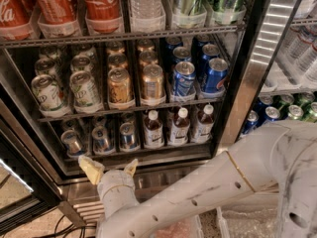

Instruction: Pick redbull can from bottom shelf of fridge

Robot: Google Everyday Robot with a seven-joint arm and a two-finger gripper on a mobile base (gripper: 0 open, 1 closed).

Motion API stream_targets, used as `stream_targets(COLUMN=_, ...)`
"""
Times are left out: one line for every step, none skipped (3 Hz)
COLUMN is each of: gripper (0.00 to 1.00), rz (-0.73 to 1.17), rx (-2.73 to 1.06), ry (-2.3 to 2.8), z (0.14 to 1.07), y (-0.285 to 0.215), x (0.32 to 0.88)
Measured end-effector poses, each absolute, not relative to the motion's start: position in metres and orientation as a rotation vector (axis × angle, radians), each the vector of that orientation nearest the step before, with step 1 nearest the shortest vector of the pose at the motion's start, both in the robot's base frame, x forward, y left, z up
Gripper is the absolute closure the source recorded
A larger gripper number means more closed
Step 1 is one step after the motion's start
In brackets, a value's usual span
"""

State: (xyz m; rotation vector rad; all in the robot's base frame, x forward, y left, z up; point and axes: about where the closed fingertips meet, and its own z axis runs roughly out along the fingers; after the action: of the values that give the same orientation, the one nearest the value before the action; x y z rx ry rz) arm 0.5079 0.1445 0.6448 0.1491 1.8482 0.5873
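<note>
The fridge (246,90) stands open in front of me. On its bottom shelf (148,154), three slim blue-and-silver redbull cans (101,139) stand at the front of the left lanes, with more behind them. My gripper (111,168) is just below and in front of the shelf's steel edge, under those cans. It points up at them and touches nothing. Its two tan fingertips (91,169) are spread apart with nothing between them. My white arm (208,192) reaches in from the lower right.
Small brown bottles (178,126) fill the right lanes of the bottom shelf. The rack above holds green-white, gold (152,82) and wide dark-blue cans (184,77). Coke cans stand on top. The black door edge (20,172) is at lower left. A second cooler (292,110) is to the right.
</note>
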Motion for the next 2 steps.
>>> stream_targets(gripper=0.0, rz=0.529, rx=0.071, ry=1.853, z=0.6388, y=0.1431, x=0.5146)
stream_targets(gripper=0.0, rz=0.505, rx=0.055, ry=1.853, z=0.6296, y=0.1332, x=0.5165)
